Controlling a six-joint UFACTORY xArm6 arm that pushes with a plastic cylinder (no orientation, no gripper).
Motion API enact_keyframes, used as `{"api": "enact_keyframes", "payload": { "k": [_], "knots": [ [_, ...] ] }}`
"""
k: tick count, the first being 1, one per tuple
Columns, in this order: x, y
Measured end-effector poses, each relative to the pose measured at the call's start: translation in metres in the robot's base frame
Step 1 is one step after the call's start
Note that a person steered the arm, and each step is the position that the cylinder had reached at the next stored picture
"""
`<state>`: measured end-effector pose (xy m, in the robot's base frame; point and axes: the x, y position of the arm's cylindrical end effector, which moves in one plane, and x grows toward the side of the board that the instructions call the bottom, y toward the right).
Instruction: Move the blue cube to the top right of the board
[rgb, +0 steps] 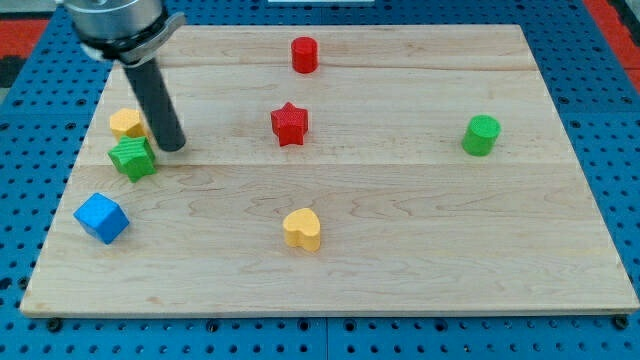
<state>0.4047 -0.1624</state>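
The blue cube (101, 218) sits near the board's left edge, toward the view's bottom left. My tip (172, 146) stands above and to the right of it, just right of a green star-shaped block (132, 158) and below-right of a yellow block (126, 122). The tip does not touch the blue cube; the green star lies between them.
A red cylinder (304, 54) stands near the top middle, a red star (289, 123) in the centre, a yellow heart (302, 229) at the lower middle, a green cylinder (481, 135) at the right. The wooden board (400, 260) lies on a blue pegboard.
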Motion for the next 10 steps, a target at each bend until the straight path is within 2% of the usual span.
{"api": "enact_keyframes", "payload": {
  "k": [1, 2, 3, 5, 6, 10],
  "knots": [
    [-0.065, -0.024],
    [-0.087, -0.117],
    [-0.052, -0.143],
    [0.115, -0.141],
    [0.119, -0.127],
    [0.11, 0.151]
  ]
}}
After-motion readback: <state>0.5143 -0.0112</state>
